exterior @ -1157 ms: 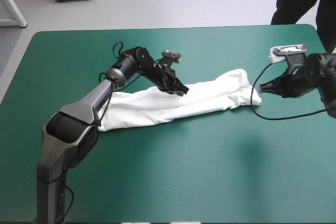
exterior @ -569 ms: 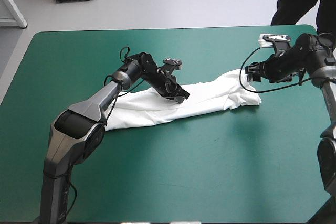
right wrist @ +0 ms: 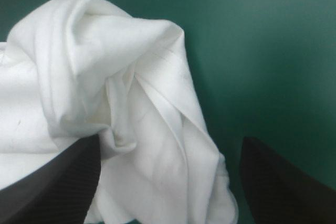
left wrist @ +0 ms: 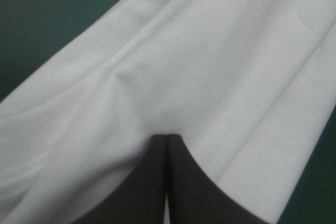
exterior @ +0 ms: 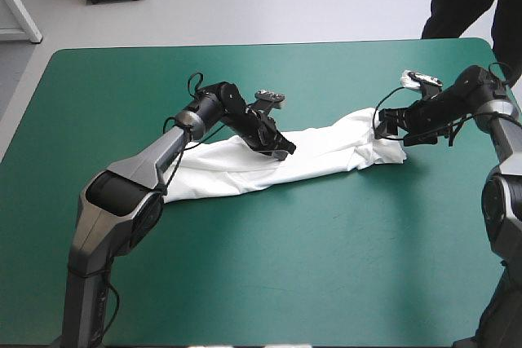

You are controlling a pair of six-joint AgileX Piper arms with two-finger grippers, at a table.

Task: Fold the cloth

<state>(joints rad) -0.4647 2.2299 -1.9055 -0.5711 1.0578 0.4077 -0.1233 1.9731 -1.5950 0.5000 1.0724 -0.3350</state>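
left claw (left wrist: 167,139): shut empty, resting on the T-shirt (exterior: 236,170) mid-strip, anchoring it I guess | right claw (right wrist: 168,150): released, wide apart, bunched T-shirt end sitting right between my fingers (right wrist: 58,182), lined up for a grab | T-shirt: long strip flat on table (exterior: 326,266), end-over fold not done yet

The high view looks forward and down from above and behind, taking in the whole table (exterior: 342,283). The left wrist view sits very close, looking along the left gripper (left wrist: 167,137) onto the T-shirt (left wrist: 199,66); the right wrist view, also near, faces past the right gripper (right wrist: 170,145) at the T-shirt's bunched end; all three views share the T-shirt.
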